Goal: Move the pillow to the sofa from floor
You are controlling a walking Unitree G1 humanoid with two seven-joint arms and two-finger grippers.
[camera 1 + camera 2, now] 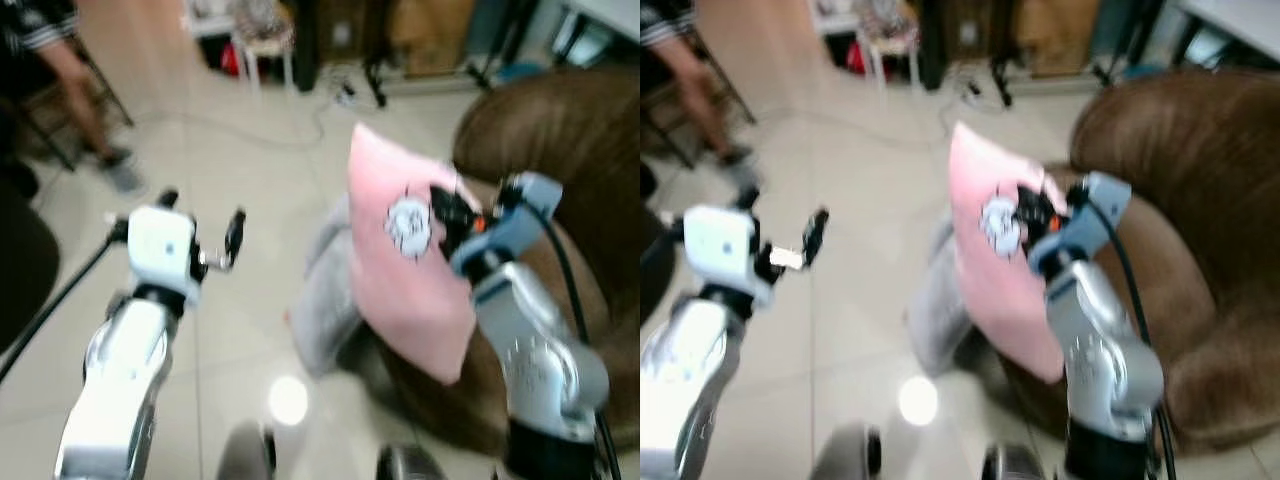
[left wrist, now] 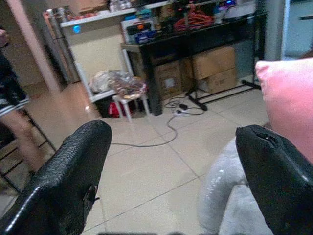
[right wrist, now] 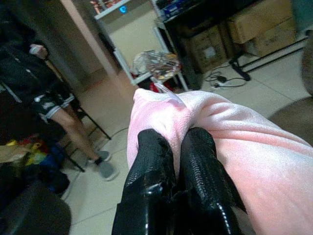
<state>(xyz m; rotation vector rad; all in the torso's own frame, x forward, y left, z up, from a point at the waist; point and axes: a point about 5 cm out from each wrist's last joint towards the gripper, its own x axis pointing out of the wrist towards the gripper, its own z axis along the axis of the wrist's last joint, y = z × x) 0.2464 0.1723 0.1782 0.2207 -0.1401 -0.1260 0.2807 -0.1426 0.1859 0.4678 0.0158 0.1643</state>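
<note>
Pink pillow (image 1: pixel 405 270) hangs in the air, upright, just beside the brown sofa (image 1: pixel 560 160) and above a grey cushion (image 1: pixel 325 300) on the floor (image 1: pixel 230 330); the right end effector (image 3: pixel 173 161) pinches a fold of its fabric tightly, probably so it can be carried over to the seat; the right arm is bent and raised; the left end effector (image 2: pixel 171 161) is held forward, fingers spread wide and empty.
</note>
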